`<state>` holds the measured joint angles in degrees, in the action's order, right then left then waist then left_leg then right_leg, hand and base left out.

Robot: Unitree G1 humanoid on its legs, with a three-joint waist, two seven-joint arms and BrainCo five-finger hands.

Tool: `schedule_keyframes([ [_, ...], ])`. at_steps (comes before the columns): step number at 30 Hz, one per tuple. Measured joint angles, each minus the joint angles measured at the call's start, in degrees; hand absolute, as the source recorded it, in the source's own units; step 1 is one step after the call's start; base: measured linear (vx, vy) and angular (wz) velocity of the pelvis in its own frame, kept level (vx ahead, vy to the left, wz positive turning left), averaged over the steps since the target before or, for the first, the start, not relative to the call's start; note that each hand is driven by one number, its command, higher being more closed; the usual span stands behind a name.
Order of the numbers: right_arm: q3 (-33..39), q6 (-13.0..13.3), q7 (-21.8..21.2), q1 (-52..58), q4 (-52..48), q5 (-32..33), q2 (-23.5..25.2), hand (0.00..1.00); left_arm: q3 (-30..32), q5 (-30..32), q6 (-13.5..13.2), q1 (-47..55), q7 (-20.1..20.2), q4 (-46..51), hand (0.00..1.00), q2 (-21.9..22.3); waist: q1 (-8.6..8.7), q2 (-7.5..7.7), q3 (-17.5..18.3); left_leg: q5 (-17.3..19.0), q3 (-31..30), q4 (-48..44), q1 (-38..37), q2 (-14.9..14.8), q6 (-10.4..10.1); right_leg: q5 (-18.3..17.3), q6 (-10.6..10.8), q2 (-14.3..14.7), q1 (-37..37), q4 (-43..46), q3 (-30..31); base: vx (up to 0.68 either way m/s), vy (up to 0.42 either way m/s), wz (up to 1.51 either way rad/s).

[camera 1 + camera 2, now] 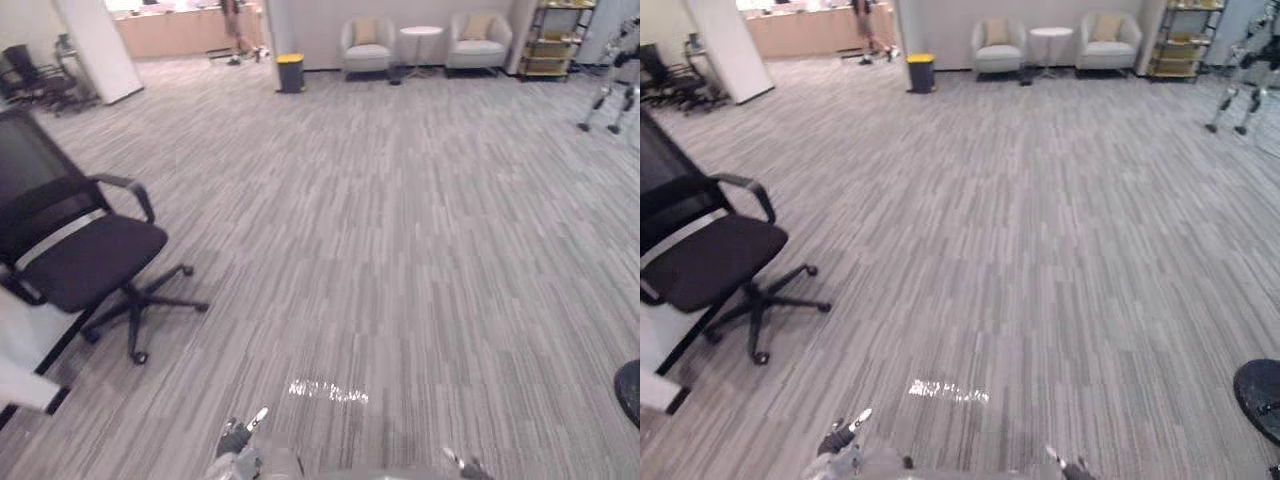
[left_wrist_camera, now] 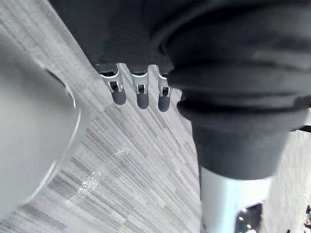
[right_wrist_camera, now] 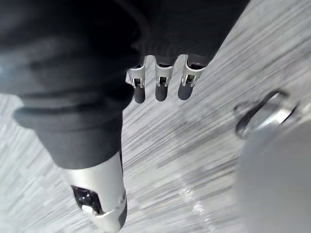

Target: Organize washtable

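Observation:
My left hand point(image 1: 236, 438) pokes in at the bottom edge, low over grey carpet. Its fingers point(image 2: 141, 93) are straight in the left wrist view, and there is only carpet past them. My right hand point(image 1: 463, 464) is at the bottom edge further right. Its fingers point(image 3: 158, 86) are also straight and hold nothing, with carpet beyond.
A black office chair point(image 1: 85, 250) stands at the left beside a white table edge point(image 1: 20, 345). Far back are a yellow bin point(image 1: 290, 72), two armchairs point(image 1: 368, 45), a small round table point(image 1: 420, 35) and a shelf point(image 1: 555, 40). A dark round base point(image 1: 630, 392) sits at the right edge.

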<state>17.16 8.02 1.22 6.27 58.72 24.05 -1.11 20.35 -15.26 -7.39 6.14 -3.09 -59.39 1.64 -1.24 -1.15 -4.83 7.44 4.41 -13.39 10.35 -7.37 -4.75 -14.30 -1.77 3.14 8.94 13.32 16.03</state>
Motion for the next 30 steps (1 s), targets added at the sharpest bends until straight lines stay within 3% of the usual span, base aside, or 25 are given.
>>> schedule_keyframes([
  [1, -1.1, 0.3, 0.0, 0.2, 0.1, 0.0, 0.1, 0.0, 0.1, 0.1, -0.1, 0.3, -0.3, 0.1, 0.0, 0.3, -0.03, -0.01, 0.1, -2.9, 0.4, -0.3, -0.2, 0.3, -0.9, -1.9, 0.7, -0.8, 1.0, 0.3, 1.7, 0.46, 0.278, -0.82],
  [3, -2.1, 0.3, 0.1, 0.9, 1.3, -0.1, 0.5, 0.0, -0.3, 0.3, 0.0, 0.3, -0.6, -1.1, 0.0, -0.5, 0.2, 0.74, 1.9, -6.6, 3.7, -1.3, -0.6, 1.6, 0.7, -3.3, 1.9, -2.8, 1.5, 2.0, 4.5, 0.46, 0.299, -0.54],
  [5, -2.4, 0.3, -0.2, 2.7, 1.7, -0.1, 1.5, 0.0, -3.9, 2.2, -0.1, -0.4, -0.6, -2.4, 0.0, -2.6, 0.7, 2.98, 3.8, -5.6, 5.5, 1.0, -3.0, 4.3, 2.4, -2.7, 2.3, -4.8, -0.7, 6.8, 6.2, 0.51, 0.343, -0.25],
  [7, -0.6, -0.3, -0.2, 3.0, 3.1, -0.5, 2.0, 0.0, -6.5, 2.5, 0.0, -0.8, -0.7, -2.6, 0.0, -3.7, 0.31, 3.88, 4.3, -4.7, 7.2, 2.5, -6.0, 5.4, 3.7, -0.2, 3.5, -3.8, -2.8, 14.1, 8.3, 0.35, 0.222, -0.21],
  [9, 1.2, -0.7, -0.3, 3.0, 3.1, -2.0, 2.0, 0.0, -8.9, 2.6, 0.1, -1.2, -0.7, -2.9, 0.0, -3.7, 0.57, 2.49, 3.6, -4.2, 7.6, 5.0, -10.4, 5.2, 4.5, 4.1, 5.1, -2.1, -5.6, 24.0, 7.8, 0.31, 0.186, -0.23],
  [11, 1.5, -1.0, -0.4, 3.0, 3.0, -2.2, 1.8, 0.0, -9.5, 2.5, 0.0, -1.4, -0.7, -3.0, 0.0, -3.6, 0.39, 2.52, 3.5, -3.8, 8.6, 6.6, -14.2, 5.1, 5.0, 2.2, 6.0, -1.9, -9.2, 31.7, 4.6, 0.21, 0.125, -0.36],
  [12, 1.5, -1.0, -0.4, 3.0, 2.9, -2.2, 1.6, 0.0, -9.6, 2.5, 0.0, -1.6, -0.7, -3.1, 0.0, -3.1, 0.55, 1.92, 3.5, -3.8, 9.0, 7.8, -16.2, 4.5, 5.0, -0.4, 4.8, -2.2, -11.6, 33.1, 1.2, 0.1, 0.054, -0.26],
  [14, 1.3, -0.8, -0.4, 2.9, 2.8, -2.3, 1.2, 0.0, -9.7, 2.5, 0.0, -2.2, -0.7, -3.2, 0.0, -2.0, 0.75, 1.31, 3.6, -3.7, 9.3, 9.5, -17.2, 3.1, 4.9, -2.6, 4.2, -2.7, -14.4, 27.9, -3.5, 0.07, 0.016, -0.06],
  [15, 1.4, -0.8, -0.3, 2.9, 3.0, -2.3, 1.2, 0.0, -10.4, 2.5, -0.1, -2.8, -0.6, -3.4, 0.0, -1.7, 1.03, 2.01, 3.5, -3.0, 8.9, 10.2, -17.1, 3.3, 3.8, -2.1, 4.9, -4.2, -15.3, 19.0, -5.3, 0.07, -0.046, 0.25],
  [16, 1.4, -0.9, -0.4, 2.7, 4.0, -2.3, 1.3, 0.0, -11.5, 2.5, -0.5, -3.3, -0.4, -3.7, 0.0, -2.7, 1.61, 4.02, 3.6, -2.7, 7.8, 11.4, -17.2, 5.1, 2.0, 0.2, 5.0, -6.2, -14.8, 10.8, -5.4, 0.08, -0.083, 0.31],
  [17, 2.1, -1.0, -0.3, 2.4, 5.1, -2.1, 1.2, 0.0, -11.4, 2.5, -0.6, -3.8, -0.2, -4.6, 0.0, -2.5, 2.13, 4.21, 3.9, -3.1, 6.6, 11.9, -17.3, 5.3, 1.6, -0.1, 4.5, -6.2, -13.7, 9.1, -5.3, 0.12, -0.13, 0.36],
  [18, 3.6, -1.1, -0.3, 2.5, 6.1, -2.6, 0.2, 0.0, -11.5, 2.5, -0.3, -3.9, 0.3, -6.0, 0.0, -1.6, 2.78, 2.42, 4.2, -3.7, 5.3, 12.7, -17.0, 4.1, 0.9, 1.2, 3.8, -5.1, -13.2, 7.0, -6.5, 0.12, -0.157, 0.26],
  [21, 4.4, -1.7, -0.3, 2.4, 9.2, -2.7, -2.1, 0.0, -11.1, 3.1, -0.3, -3.4, 0.5, -6.8, 0.0, -0.9, 3.08, -0.34, 4.1, -3.9, 5.0, 14.1, -18.0, 2.1, 0.6, 2.4, 2.8, -3.1, -11.5, 4.2, -6.9, 0.05, -0.13, 0.03],
  [23, 4.3, -1.9, -0.3, 2.8, 9.8, -2.7, -2.3, 0.0, -10.9, 3.6, -0.4, -3.1, 0.6, -7.0, 0.0, -1.3, 3.34, -0.38, 4.2, -3.9, 3.6, 15.1, -18.3, 1.2, 0.6, 3.9, 2.2, -2.1, -10.2, 0.9, -7.2, -0.02, -0.078, -0.08],
  [25, 4.0, -1.8, -0.3, 2.8, 10.2, -2.7, -2.4, 0.0, -11.4, 3.7, -0.4, -3.2, 0.7, -7.3, 0.0, -2.1, 3.43, 0.56, 4.5, -4.4, 2.7, 15.5, -17.8, 0.4, -0.2, 5.7, 2.1, -1.3, -9.6, -2.2, -7.5, 0.01, 0.003, 0.03],
  [30, 3.1, -1.9, -0.4, 2.9, 10.8, -2.7, -2.4, 0.0, -12.5, 3.7, -0.3, -3.4, 0.7, -8.0, 0.0, -3.6, 3.44, 1.6, 4.8, -4.4, 2.2, 15.2, -17.1, 1.3, -0.2, 6.6, 2.5, -2.0, -9.0, -3.8, -7.9, 0.0, 0.031, 0.02],
])
